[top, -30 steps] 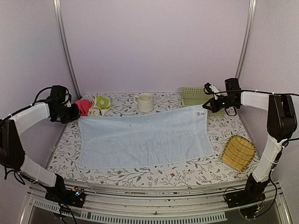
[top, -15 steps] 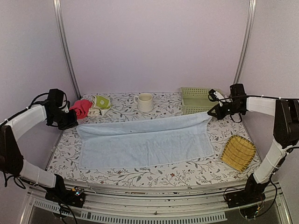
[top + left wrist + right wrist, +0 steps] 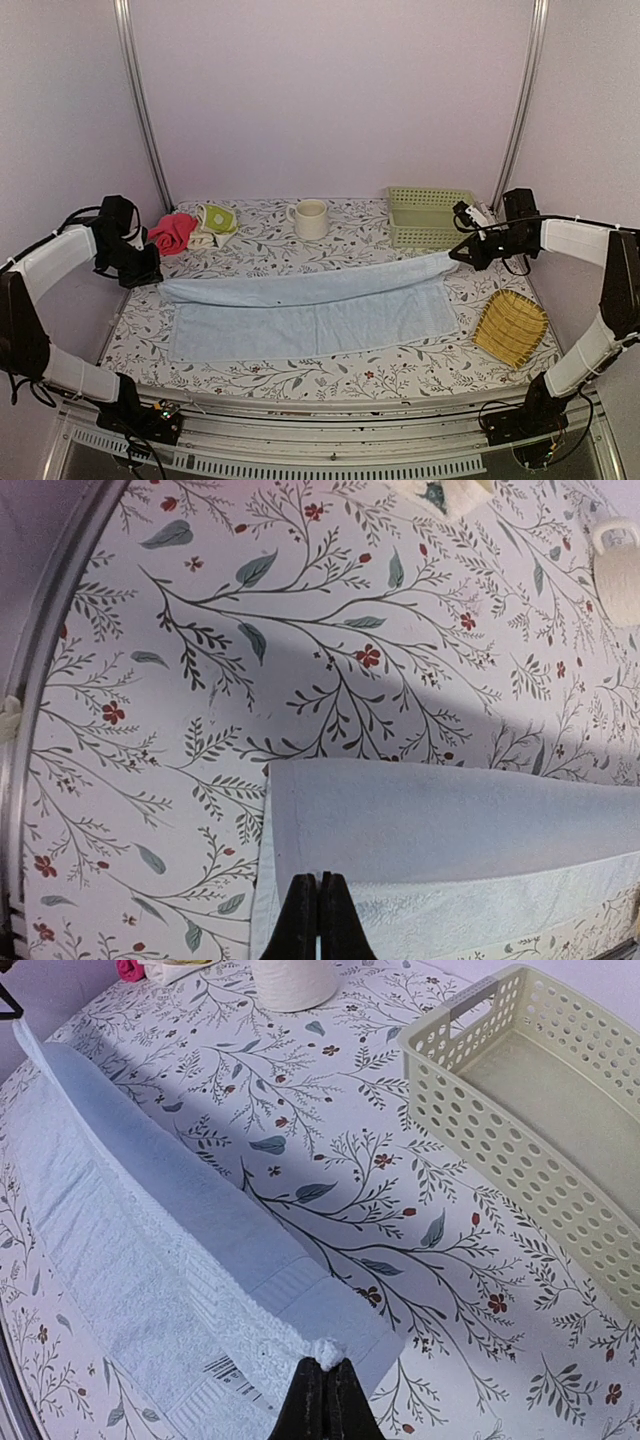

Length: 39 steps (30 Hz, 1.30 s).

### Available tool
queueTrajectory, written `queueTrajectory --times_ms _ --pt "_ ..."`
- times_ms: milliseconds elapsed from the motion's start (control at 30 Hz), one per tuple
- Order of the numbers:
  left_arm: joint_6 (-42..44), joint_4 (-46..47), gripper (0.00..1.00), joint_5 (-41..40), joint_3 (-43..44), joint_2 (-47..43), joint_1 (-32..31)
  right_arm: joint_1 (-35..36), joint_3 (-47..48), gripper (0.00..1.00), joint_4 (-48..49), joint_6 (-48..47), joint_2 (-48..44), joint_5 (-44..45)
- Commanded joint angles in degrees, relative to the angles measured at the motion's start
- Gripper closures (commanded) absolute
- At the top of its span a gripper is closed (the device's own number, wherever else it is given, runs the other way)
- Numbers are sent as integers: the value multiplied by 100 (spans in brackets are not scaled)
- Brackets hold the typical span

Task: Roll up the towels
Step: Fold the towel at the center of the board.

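Observation:
A long pale blue towel lies across the table, its far edge lifted and drawn forward over the rest. My left gripper is shut on the towel's far-left corner, and the left wrist view shows its tips pinching the raised fold of the blue towel. On the right, my right gripper is shut on the far-right corner. In the right wrist view a tuft of the blue towel sticks out of the right gripper. The small yellow-green patterned towel lies crumpled at the back left.
A pink cloth lies beside the patterned towel. At the back stand a cream mug and a pale green slotted basket, which sits close to the right gripper. A yellow woven tray rests at the front right.
Both grippers have moved toward the near edge with the blue towel's far corners. The far edge now folds over the towel, which looks much narrower.

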Motion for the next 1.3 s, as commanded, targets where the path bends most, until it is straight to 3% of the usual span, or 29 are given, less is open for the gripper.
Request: queueTrajectory --times_ms 0,567,1067,1267 --pt "143 -292 100 -21 -19 -79 122 -37 -221 97 -324 -359 -262 -324" --pt "229 -737 100 479 -517 373 141 -37 -835 97 -820 -1789 -81 -95" --pt "17 -1205 100 495 -684 46 133 -43 -1107 97 -1183 -2343 -156 -177" --pt "6 -1617 100 404 -406 39 130 -143 -862 97 -1493 -2332 -325 -692"
